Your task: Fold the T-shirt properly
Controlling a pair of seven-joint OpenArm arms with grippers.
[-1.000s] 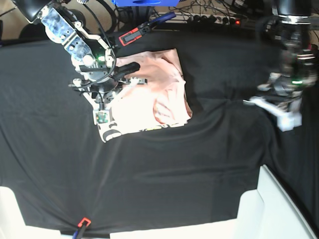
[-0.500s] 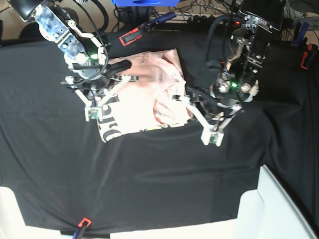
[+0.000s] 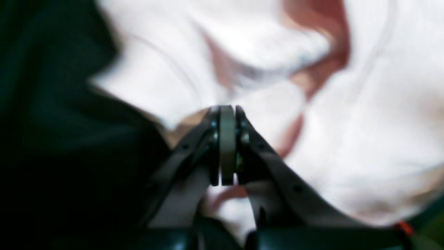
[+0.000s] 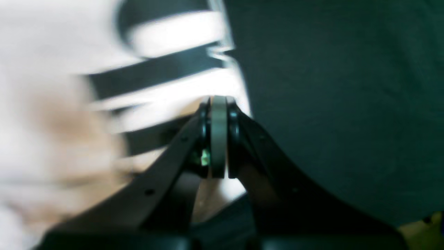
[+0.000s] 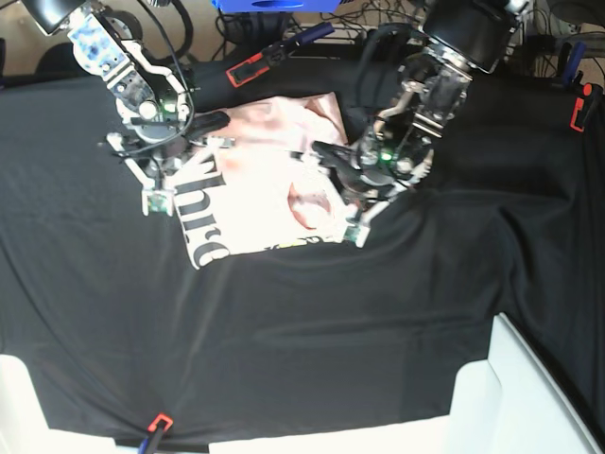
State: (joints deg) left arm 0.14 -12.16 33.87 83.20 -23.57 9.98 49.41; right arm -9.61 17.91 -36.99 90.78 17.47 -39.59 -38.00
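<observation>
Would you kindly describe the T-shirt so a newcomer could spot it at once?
On the black table cloth, look toward the far edge, between the two arms. The T-shirt lies there folded into a rough rectangle, the only pale pink thing, with black lettering along its edge.

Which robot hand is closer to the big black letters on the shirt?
Right. The right end effector sits at the top of the black letters. The left end effector is across the T-shirt, by its opposite edge.

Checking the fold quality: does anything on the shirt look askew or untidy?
Yes. The T-shirt is folded into a rough block, but its right edge is bunched and rumpled, and the black lettering shows along the left edge.
</observation>
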